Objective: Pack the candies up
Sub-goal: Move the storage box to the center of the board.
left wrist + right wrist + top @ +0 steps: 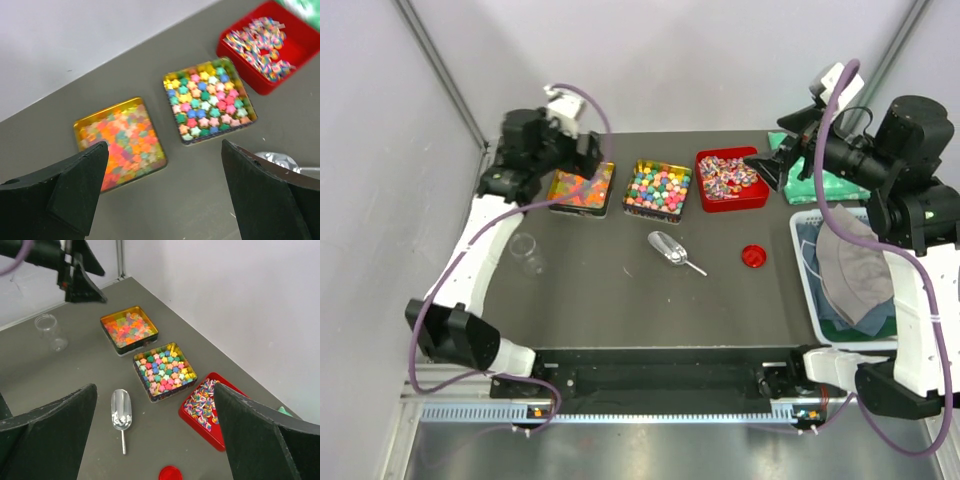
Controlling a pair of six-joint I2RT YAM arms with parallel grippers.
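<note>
The candies (657,188) are small star-shaped sweets in pink, blue, green, yellow and red, filling the middle square tin (210,100) (164,371). My left gripper (588,152) hovers open above the back left of the table, over the bare table just in front of the two tins (165,192). My right gripper (770,165) hangs open at the back right, beside the red tray, with nothing between its fingers (155,440). A clear jar (525,252) stands at the left. A metal scoop (670,250) lies mid-table, and a red lid (754,256) to its right.
A gold tin of orange gummies (582,187) sits left of the candies. A red tray (752,199) of striped wrapped sweets is on their right. A white basket (797,235) holding grey cloths stands at the right edge, with a green packet (780,140) behind.
</note>
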